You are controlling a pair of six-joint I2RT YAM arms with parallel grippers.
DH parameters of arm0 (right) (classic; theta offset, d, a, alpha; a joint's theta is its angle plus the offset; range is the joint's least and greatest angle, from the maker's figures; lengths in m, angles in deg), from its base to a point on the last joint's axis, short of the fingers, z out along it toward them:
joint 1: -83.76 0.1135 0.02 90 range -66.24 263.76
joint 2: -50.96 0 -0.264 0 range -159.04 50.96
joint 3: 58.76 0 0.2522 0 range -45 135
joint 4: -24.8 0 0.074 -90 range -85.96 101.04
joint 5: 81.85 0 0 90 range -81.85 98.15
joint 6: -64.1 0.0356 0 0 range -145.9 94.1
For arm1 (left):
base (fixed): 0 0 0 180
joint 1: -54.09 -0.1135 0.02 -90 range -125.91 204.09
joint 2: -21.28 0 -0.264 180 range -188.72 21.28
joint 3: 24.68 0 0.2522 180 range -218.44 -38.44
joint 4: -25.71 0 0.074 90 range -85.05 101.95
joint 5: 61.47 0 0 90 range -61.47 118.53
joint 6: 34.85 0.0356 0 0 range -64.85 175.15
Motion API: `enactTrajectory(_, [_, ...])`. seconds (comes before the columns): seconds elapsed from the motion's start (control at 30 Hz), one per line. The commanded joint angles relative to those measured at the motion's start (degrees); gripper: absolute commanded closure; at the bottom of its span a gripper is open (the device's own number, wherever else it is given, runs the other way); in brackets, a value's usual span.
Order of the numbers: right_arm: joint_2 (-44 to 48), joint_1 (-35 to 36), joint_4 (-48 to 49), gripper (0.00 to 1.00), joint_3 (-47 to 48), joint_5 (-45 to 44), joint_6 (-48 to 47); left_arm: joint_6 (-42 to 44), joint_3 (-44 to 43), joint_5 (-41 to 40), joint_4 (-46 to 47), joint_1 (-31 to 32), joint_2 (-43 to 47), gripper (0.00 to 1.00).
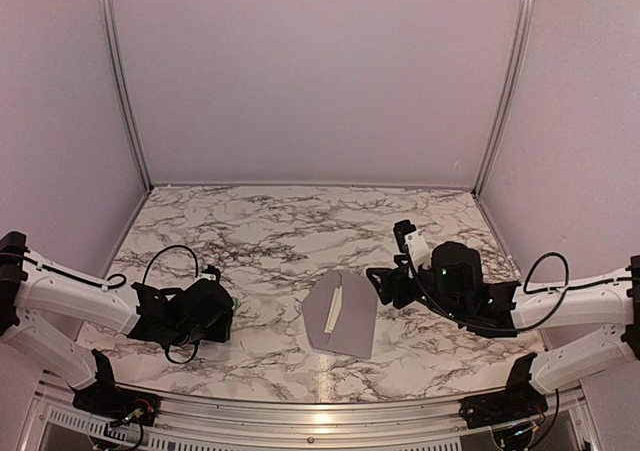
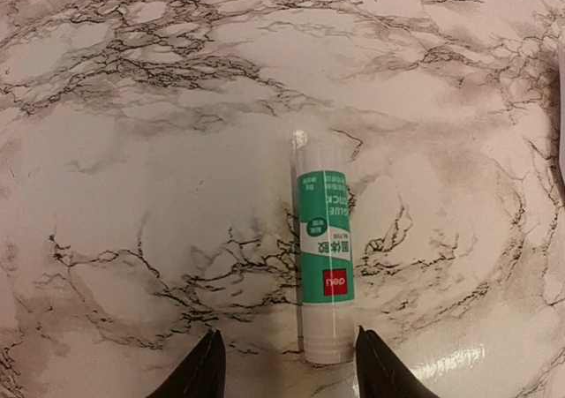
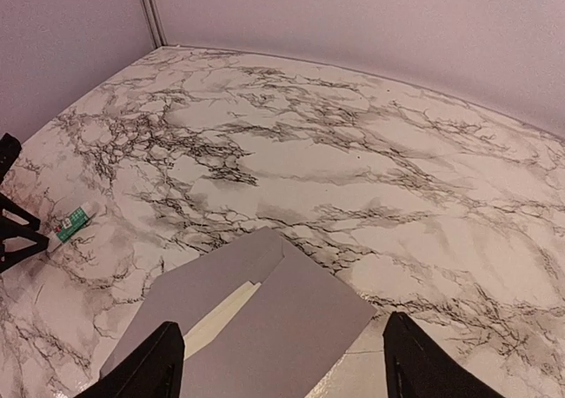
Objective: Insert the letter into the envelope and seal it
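The grey envelope (image 1: 343,316) lies flat on the marble table with its pointed flap open toward the left. The cream letter (image 1: 334,308) sits inside it, a strip showing at the mouth. In the right wrist view the envelope (image 3: 282,319) and the letter strip (image 3: 221,314) lie just ahead of my open, empty right gripper (image 3: 281,373). The right gripper (image 1: 385,286) is at the envelope's right edge. My left gripper (image 1: 215,316) is open over a green-white glue stick (image 2: 324,250), whose near end lies between the fingertips (image 2: 206,371), not gripped.
The glue stick also shows in the right wrist view (image 3: 73,223) at far left, beside the left gripper's dark fingers. Booth walls and metal posts (image 1: 120,81) enclose the table on three sides. Bare marble (image 1: 290,226) spreads behind the envelope.
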Motion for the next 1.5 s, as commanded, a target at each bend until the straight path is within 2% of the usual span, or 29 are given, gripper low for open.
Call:
enactTrajectory(0.0, [-0.6, -0.4, 0.4, 0.27, 2.5, 0.5, 0.4, 1.9, 0.7, 4.5, 5.9, -0.8, -1.8, 0.49])
enactTrajectory(0.2, [-1.3, -0.3, 0.7, 0.28, 2.5, 0.6, 0.4, 2.7, -0.2, 4.2, 7.1, -0.9, -4.6, 0.55])
enactTrajectory(0.47, [-1.4, -0.4, 0.6, 0.28, 2.6, 0.8, 0.3, 3.7, -0.7, 2.4, 7.8, -0.9, -6.6, 0.7])
enactTrajectory(0.53, [-1.5, -0.4, 0.7, 0.28, 2.6, 0.9, 0.3, 3.7, -0.8, 3.2, 8.5, -0.9, -7.2, 0.76])
enactTrajectory(0.67, [-2.1, -0.3, 1.2, 0.28, 2.5, 0.8, 0.3, 5.4, -0.7, 4.9, 10.2, -0.9, -7.7, 1.0])
enactTrajectory(0.87, [-2.4, -0.3, 2.1, 0.28, 2.3, 1.3, 0.9, 11.3, 0.9, 6.7, 15.2, -0.2, -3.0, 1.0])
enactTrajectory(1.03, [-1.9, -0.3, 3.1, 0.28, 2.5, 6.0, 0.9, 16.2, 1.2, 7.3, 17.1, 1.0, 2.2, 1.0])
enactTrajectory(1.27, [0.8, -0.9, 8.3, 0.27, 1.5, 29.1, 2.4, 27.5, -1.2, 8.2, 18.4, 4.3, 7.5, 1.0])
enactTrajectory(1.47, [-0.1, -1.0, 8.5, 0.27, 3.7, 36.9, 4.1, 35.2, -1.5, 14.1, 26.3, 4.8, 9.9, 1.0])
